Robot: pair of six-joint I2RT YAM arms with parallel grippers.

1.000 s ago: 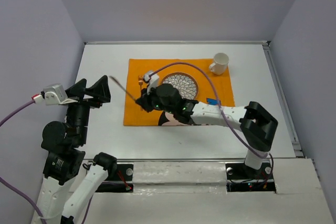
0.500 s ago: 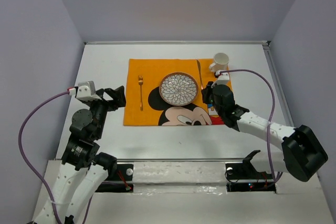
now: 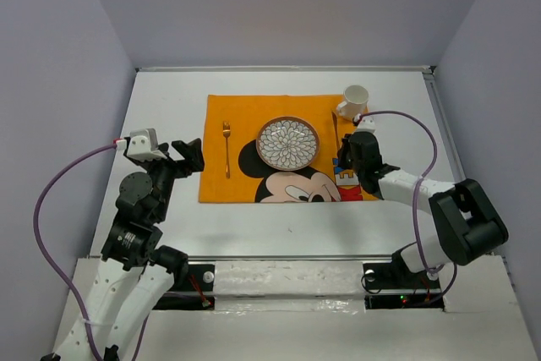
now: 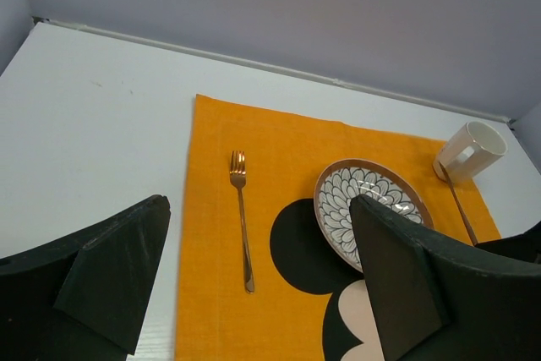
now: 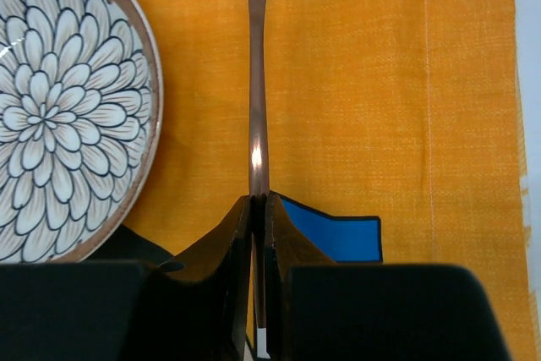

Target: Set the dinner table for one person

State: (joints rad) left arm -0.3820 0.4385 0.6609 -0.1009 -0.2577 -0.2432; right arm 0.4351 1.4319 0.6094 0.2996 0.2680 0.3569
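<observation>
One copper utensil (image 5: 257, 116), pinched by the right end effector (image 5: 259, 202), parallels the plate (image 5: 59, 107) on its right to mirror the fork (image 4: 242, 221); the left end effector (image 4: 258, 281) hangs spread.

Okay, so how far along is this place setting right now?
Done: plate centred on the orange mat, fork on its left, mug at the far right corner. In hand: right gripper shut on a copper utensil right of the plate. Remaining: release it. Left gripper is open, empty.

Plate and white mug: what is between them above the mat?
A slim copper utensil is held above the orange mat between them, its near end pinched in the right claw; clearest from the left wrist view.
</observation>
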